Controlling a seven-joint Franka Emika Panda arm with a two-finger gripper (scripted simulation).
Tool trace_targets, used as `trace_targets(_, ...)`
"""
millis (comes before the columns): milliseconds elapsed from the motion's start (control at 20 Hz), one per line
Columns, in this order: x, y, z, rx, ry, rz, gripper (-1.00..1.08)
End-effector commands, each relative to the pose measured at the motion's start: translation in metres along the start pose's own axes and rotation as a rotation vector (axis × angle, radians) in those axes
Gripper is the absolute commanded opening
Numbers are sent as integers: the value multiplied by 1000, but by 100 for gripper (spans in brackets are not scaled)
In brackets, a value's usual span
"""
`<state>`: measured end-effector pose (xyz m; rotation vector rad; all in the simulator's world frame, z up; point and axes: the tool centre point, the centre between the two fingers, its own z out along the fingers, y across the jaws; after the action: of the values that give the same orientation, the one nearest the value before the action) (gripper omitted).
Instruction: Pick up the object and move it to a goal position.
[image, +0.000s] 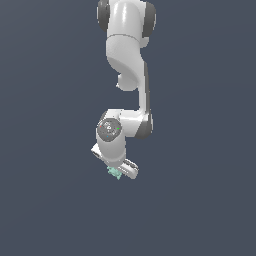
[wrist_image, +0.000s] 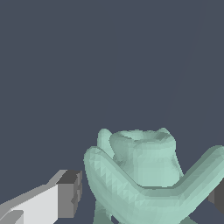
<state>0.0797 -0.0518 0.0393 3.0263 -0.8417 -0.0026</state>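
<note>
Plain dark slate-blue background fills both views, with no edge or marking to show where the surface lies. A white robot arm (image: 127, 75) reaches down from the top of the exterior view. At its lower end, the tool (image: 118, 171) tilts toward the mint-green object (image: 115, 173), a small jagged lump just beneath it. In the wrist view the object (wrist_image: 148, 175) sits between two grey fingertips (wrist_image: 70, 192), one on each side. Whether they pinch it or merely flank it cannot be told. No goal marker is visible.
</note>
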Motion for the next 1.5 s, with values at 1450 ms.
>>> trace_targets(1450,-24,56,-21,1,1,0,-100)
